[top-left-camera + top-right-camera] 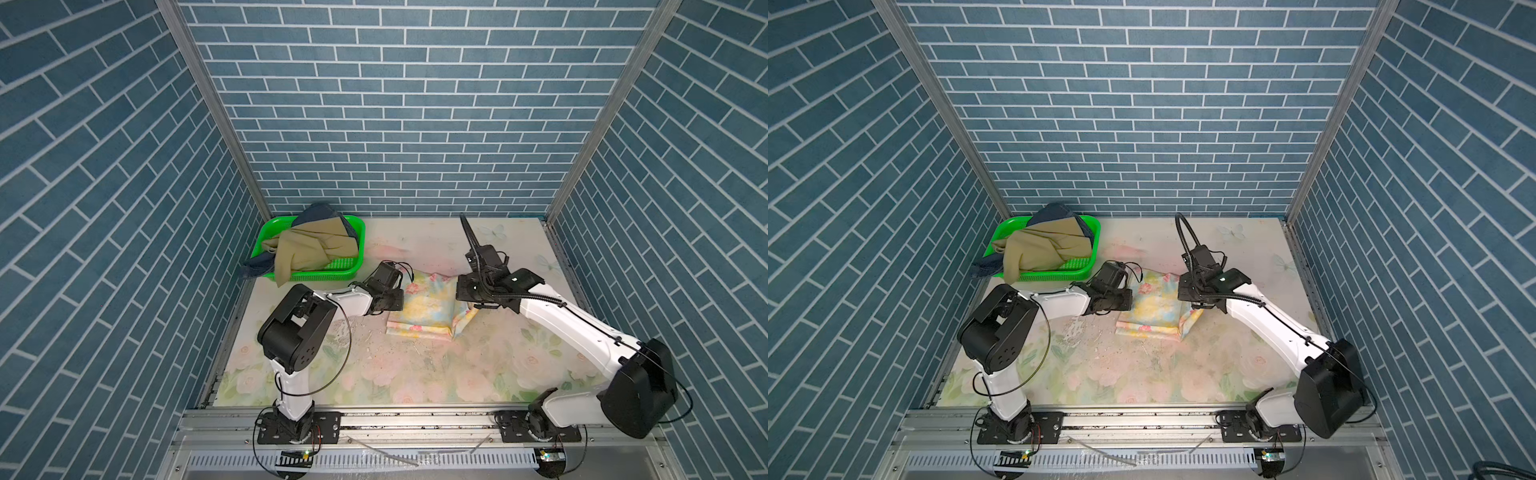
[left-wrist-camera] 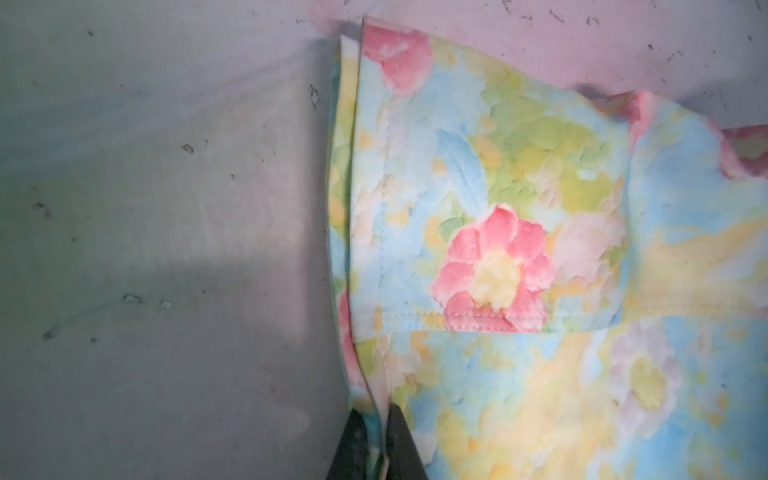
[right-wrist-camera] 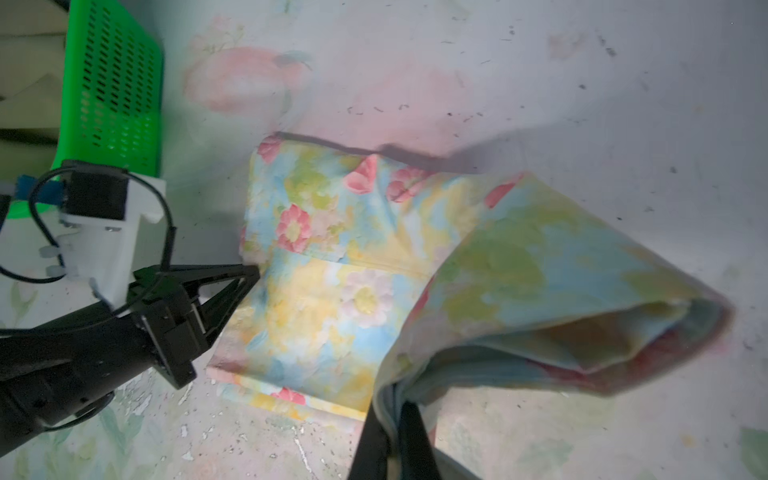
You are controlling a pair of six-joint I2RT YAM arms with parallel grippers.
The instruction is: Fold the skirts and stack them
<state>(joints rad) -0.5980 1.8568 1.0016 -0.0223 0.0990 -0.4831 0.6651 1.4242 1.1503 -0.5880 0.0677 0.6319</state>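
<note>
Floral skirt half-folded on table, spanning between both grippers. Left gripper pinches one edge; right gripper clamps raised flap. Advice: carry flap across toward left gripper, edges aligned, cloth taut.

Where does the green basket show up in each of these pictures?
Both top views: green basket at the table's far left corner.
Left wrist: not in it.
Right wrist: just beyond the left gripper, basket at.
Shared landmark: the floral skirt, in all four.
</note>
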